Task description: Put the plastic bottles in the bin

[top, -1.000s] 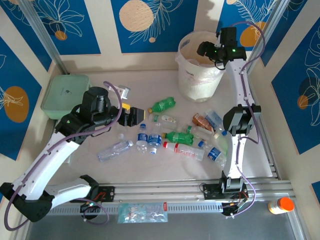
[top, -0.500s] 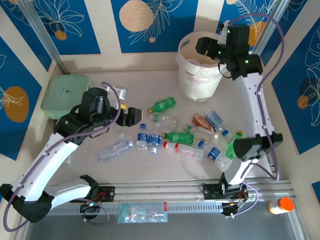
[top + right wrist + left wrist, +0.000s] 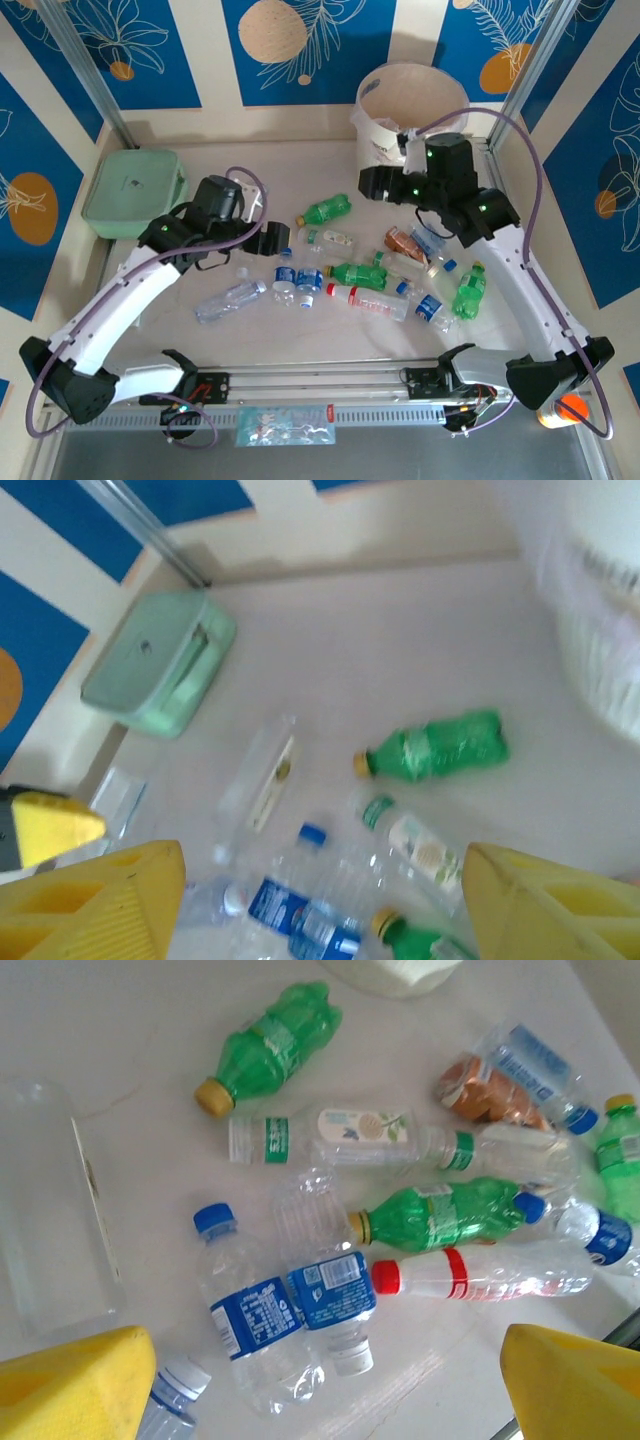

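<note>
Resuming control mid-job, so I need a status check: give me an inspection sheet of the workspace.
Surface: pale table, no spills seen.
Job's things: plastic bottles lying scattered mid-table; bin far right, upright.
Clutter: green lidded box far left; orange-capped bottle beyond near rail.
Grippers: left gripper open above bottles; right gripper open, empty, near bin.
Cables: purple cables looped along both arms.
Surroundings: blue floral wall panels.

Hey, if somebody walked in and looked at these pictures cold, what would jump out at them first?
The jumble of plastic bottles, clear and green, lying on their sides in the middle of the table. Over it hang the left gripper and right gripper, both open and empty. The white bin stands at the far right.
</note>
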